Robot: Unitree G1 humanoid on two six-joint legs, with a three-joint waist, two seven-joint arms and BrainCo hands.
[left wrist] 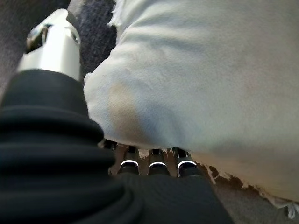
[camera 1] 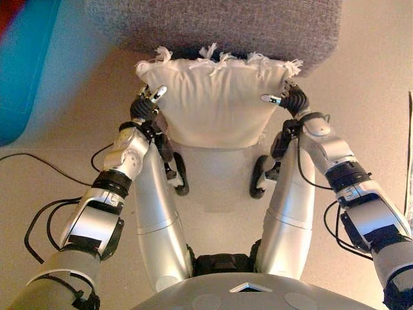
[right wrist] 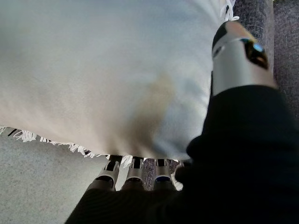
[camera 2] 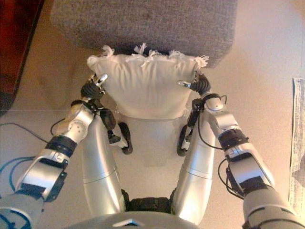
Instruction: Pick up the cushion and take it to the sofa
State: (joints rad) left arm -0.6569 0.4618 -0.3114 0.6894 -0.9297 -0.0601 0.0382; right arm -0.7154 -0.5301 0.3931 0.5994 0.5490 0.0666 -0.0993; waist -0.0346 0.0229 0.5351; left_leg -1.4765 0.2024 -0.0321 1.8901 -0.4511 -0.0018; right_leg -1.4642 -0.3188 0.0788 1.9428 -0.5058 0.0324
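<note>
A cream cushion with white fringe is between my two open hands, its far edge close to the grey sofa ahead. My left hand is open around its left side, thumb on top and fingers underneath, as the left wrist view shows. My right hand is open around its right side the same way, as the right wrist view shows. The cushion fills both wrist views.
The beige floor lies around the sofa. A teal object stands at the far left. A pale strip lies along the right edge of the floor.
</note>
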